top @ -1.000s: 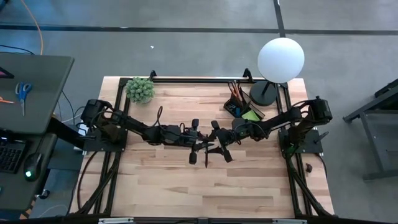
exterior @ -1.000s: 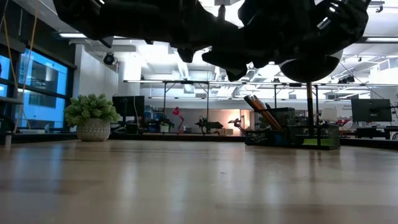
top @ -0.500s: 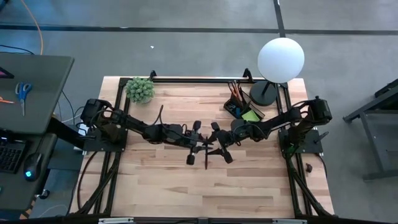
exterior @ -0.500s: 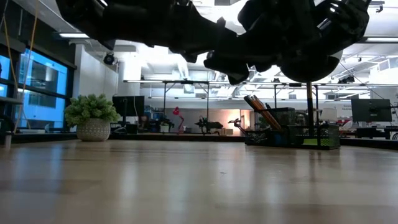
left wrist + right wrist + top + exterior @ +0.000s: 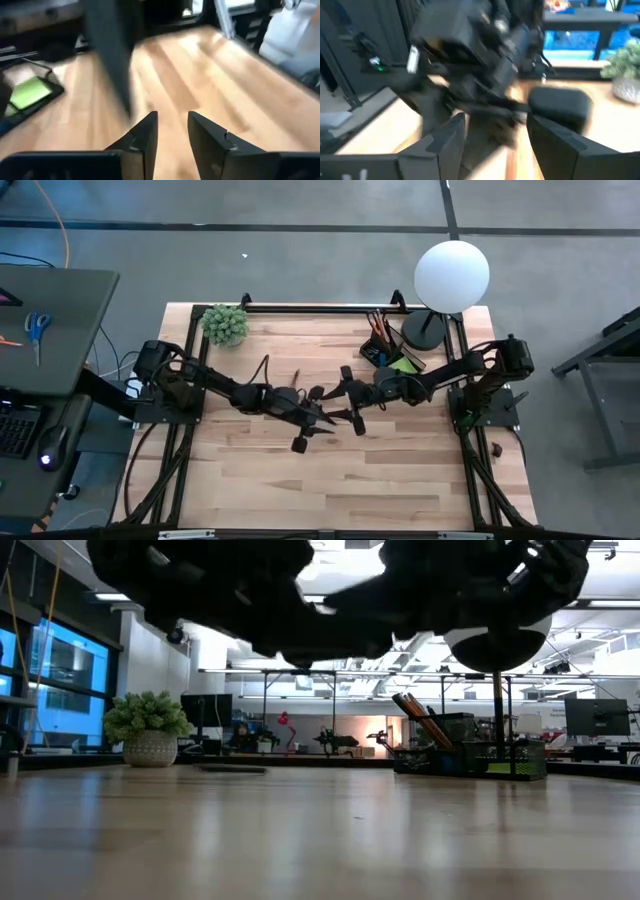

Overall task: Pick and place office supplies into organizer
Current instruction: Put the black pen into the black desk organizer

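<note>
The black organizer (image 5: 385, 352) (image 5: 470, 755) stands on the table at the far right beside the lamp. Orange and wooden pencils (image 5: 377, 323) stick up out of it, and the lime-green sticky-note pad (image 5: 403, 365) (image 5: 30, 92) lies in it. A thin reddish stick (image 5: 297, 370) lies on the table just beyond the left arm. Both grippers hover above the table's middle, facing each other. My left gripper (image 5: 308, 420) (image 5: 171, 125) is open by a narrow gap with nothing between the fingers. My right gripper (image 5: 352, 400) (image 5: 495, 130) is half open. Dark blurred shapes fill the space beyond the right gripper's fingers.
A white globe lamp (image 5: 450, 275) stands at the far right corner. A small potted plant (image 5: 225, 325) (image 5: 148, 725) sits at the far left. Blue-handled scissors (image 5: 37, 328) lie on a side desk off the table. Bare wood spans the near half of the table (image 5: 330, 480).
My left gripper has swung toward the table's near left and turned about its wrist. My right gripper has drawn slightly toward the far edge. The thin dark piece that hung between the two grippers no longer shows there. A low dark shape now lies on the table in the low view.
</note>
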